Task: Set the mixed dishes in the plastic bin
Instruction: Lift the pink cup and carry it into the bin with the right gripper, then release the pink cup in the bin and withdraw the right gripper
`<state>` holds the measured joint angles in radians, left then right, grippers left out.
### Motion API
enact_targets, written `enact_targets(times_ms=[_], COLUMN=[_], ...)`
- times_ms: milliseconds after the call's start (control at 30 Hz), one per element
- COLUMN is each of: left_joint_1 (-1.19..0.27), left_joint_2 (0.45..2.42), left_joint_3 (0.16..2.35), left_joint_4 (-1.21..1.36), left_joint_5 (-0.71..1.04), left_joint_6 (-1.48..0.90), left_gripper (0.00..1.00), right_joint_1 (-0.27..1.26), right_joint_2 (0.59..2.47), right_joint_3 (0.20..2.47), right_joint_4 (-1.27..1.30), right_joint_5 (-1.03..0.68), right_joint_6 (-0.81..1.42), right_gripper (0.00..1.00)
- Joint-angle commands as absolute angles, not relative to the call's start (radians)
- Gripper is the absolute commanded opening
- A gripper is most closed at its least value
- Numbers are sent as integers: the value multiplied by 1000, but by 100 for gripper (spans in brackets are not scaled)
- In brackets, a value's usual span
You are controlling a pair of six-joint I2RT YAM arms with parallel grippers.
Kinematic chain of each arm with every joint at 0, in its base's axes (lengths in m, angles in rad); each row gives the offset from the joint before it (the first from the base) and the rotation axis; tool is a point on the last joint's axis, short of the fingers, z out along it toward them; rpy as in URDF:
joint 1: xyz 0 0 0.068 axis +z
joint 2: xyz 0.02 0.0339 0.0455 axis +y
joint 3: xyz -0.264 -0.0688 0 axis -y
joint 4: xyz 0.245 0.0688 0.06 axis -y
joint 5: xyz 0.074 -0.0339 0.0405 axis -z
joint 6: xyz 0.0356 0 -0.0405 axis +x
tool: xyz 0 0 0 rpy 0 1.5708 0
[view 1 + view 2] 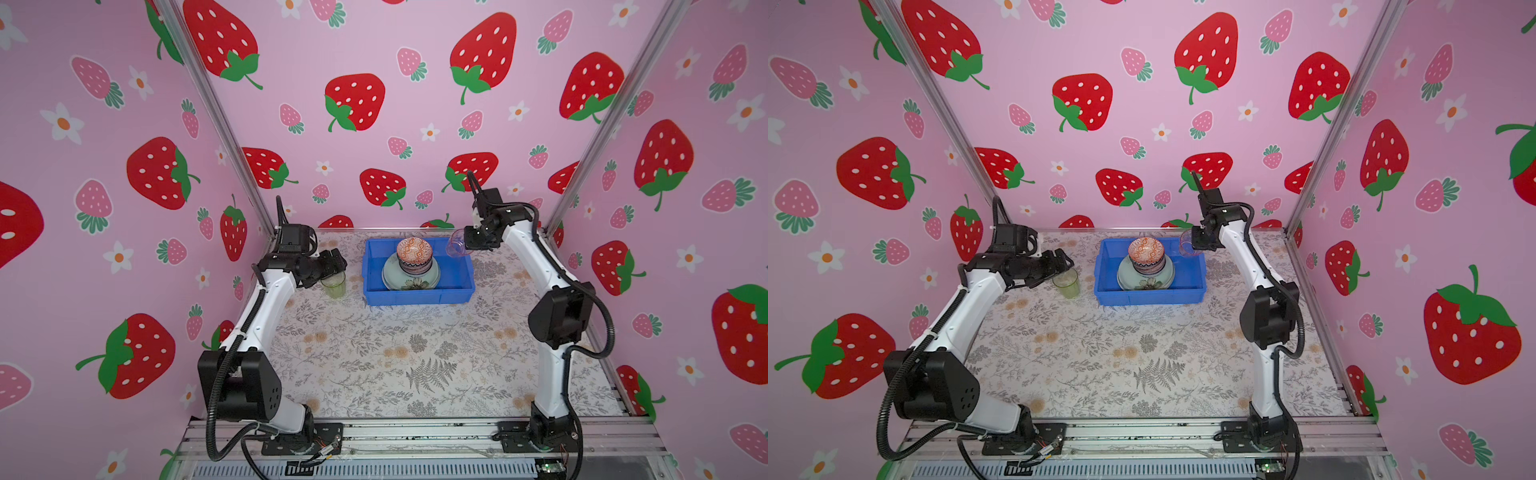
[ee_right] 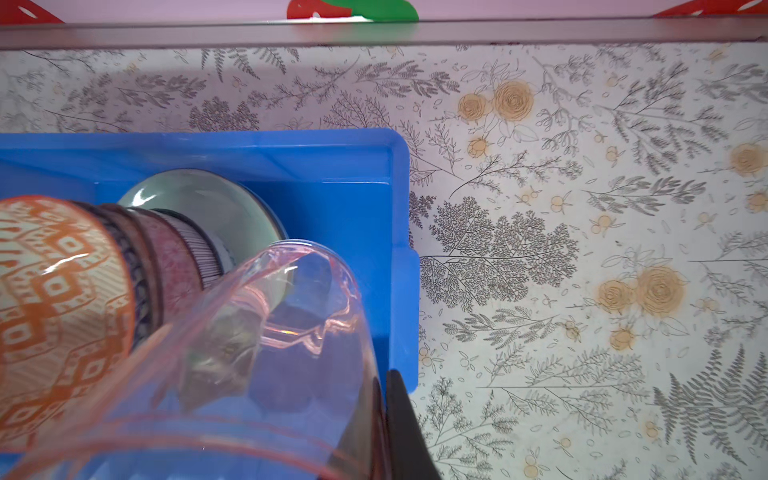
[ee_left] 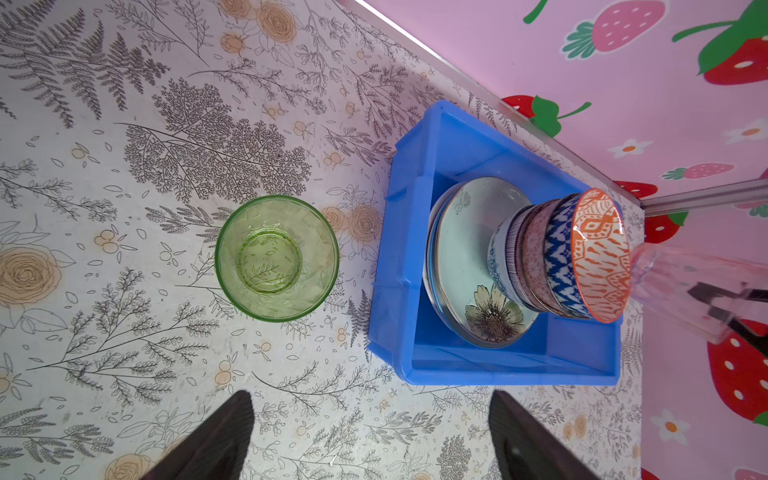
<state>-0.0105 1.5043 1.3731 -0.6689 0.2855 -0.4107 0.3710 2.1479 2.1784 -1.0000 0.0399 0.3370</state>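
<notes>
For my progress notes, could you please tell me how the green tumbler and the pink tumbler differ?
The green tumbler stands upright on the table; the pink tumbler is tilted over the blue bin. Green is ungripped; the right gripper holds pink. Both are tinted glass.

This is a robot test booth in a lab. 3 pink walls (image 1: 395, 124) printed with strawberries close in a small table (image 1: 374, 353) covered in floral paper, and bare aluminium posts (image 1: 218, 116) run up the corners at upper left and upper right. Along the bottom edge, the left arm (image 1: 266, 299) and the right arm (image 1: 523, 245) are bolted to a metal rail (image 1: 415, 432).
</notes>
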Motion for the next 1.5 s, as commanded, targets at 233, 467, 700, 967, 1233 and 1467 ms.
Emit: enact_targets(times_ms=[233,467,700,967,1233,1467], left_joint_1=[0,1,0,0,1,0], left_joint_2=[1488,1482,1479,1481,1489,1498], left_joint_3=[1391,1384,1385,1384,1385,1387], left_joint_4=[-689,-684,-685,-686,-688,-690], left_joint_5=[280,296,300,304,309,309], left_joint_6=[-438,-444,-446,-447,-447,-444], left_gripper=[94,94,94,94,94,94], right_joint_1=[393,405,407,413,422,431], right_joint_2=[2255,2322,2356,2355,2392,2442], right_joint_3=[2244,2286,2299,2286,2287,2331], right_joint_4=[-946,-945,-937,-906,-886,-884], right_joint_5=[-3,0,38,89,94,108], right_joint_6=[420,430,449,483,488,487], right_gripper=[4,4,4,5,6,7])
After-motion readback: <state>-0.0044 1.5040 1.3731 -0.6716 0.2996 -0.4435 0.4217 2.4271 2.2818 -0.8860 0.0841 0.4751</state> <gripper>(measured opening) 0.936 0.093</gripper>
